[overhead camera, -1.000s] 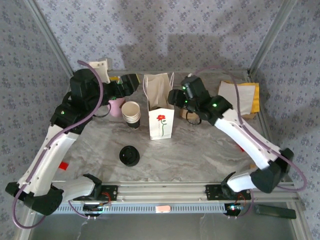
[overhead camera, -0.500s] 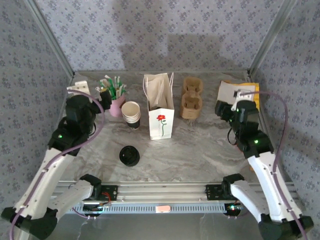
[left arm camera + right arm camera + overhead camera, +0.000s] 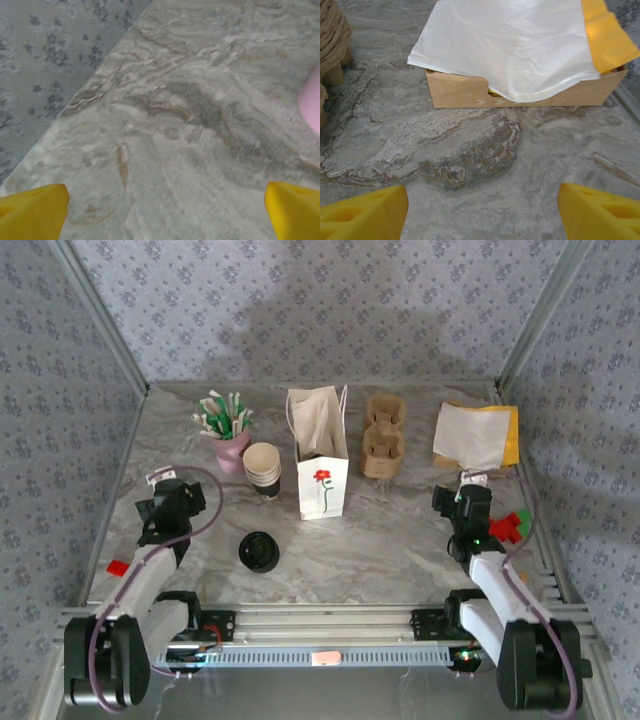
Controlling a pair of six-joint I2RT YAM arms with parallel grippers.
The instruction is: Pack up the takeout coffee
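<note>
Yellow fingertips of the left hand (image 3: 161, 212) stand spread as wide as they go, with bare marbled bench (image 3: 400, 540) between them; it grips nothing. At its 1 o'clock is a pink cup (image 3: 232, 452) bristling with green and white sticks (image 3: 225, 415), too many for me to count.

The right hand (image 3: 480, 212) is likewise spread wide and holds nothing, low over the bench near the right edge. At its 12 o'clock lies a shallow cardboard box (image 3: 460, 95). It holds a sheaf of white paper sheets (image 3: 520, 45), which droop over the box's near wall, with yellow sheets (image 3: 607, 37) under them. At the hand's 10 o'clock sits a brown pulp cup carrier (image 3: 382, 435) with two wells in a row, both looking bare.

Between the two hands, toward 12 o'clock, a white paper bag (image 3: 322, 475) with a red rose printed on its front stands upright with its mouth open. Its front wall hides the bottom from where I look, so I cannot tell whether the takeout coffee is in there.

Just beside the bag at its 9 o'clock is a stack of lidless beige cups (image 3: 262, 468), close to the pink cup and squarely on the line from the left hand to the bag. The carrier's near end lies close to the line from the right hand to the bag. A pile of black lids (image 3: 259, 551) sits at the bag's 7 o'clock, apart from both hands.

By my count there is one bag, one carrier, one box, one pink cup, one cup stack and one lid pile.
</note>
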